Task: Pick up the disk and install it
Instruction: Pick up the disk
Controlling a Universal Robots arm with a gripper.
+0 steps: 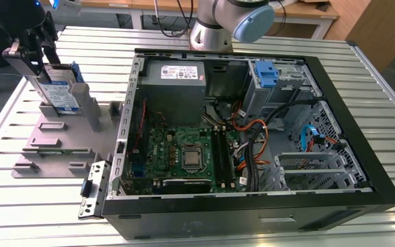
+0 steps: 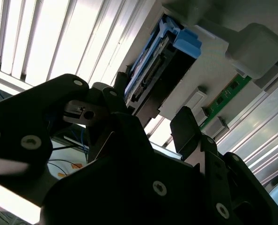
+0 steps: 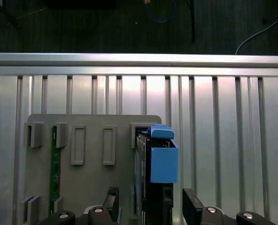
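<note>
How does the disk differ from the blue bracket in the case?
The disk carries a silver drive with a blue and white label; the blue bracket is bare. The disk stands in the grey holder outside the case; the bracket sits inside it. The open gripper straddles the disk, not the bracket. Both have blue plastic.

Slatted aluminium table (image 1: 382, 92) catching bright light, wooden desk (image 1: 307, 13) and pale wooden cabinet (image 1: 376, 25) behind, dark floor (image 3: 83, 28), loose blue cable (image 3: 160, 16)
</note>
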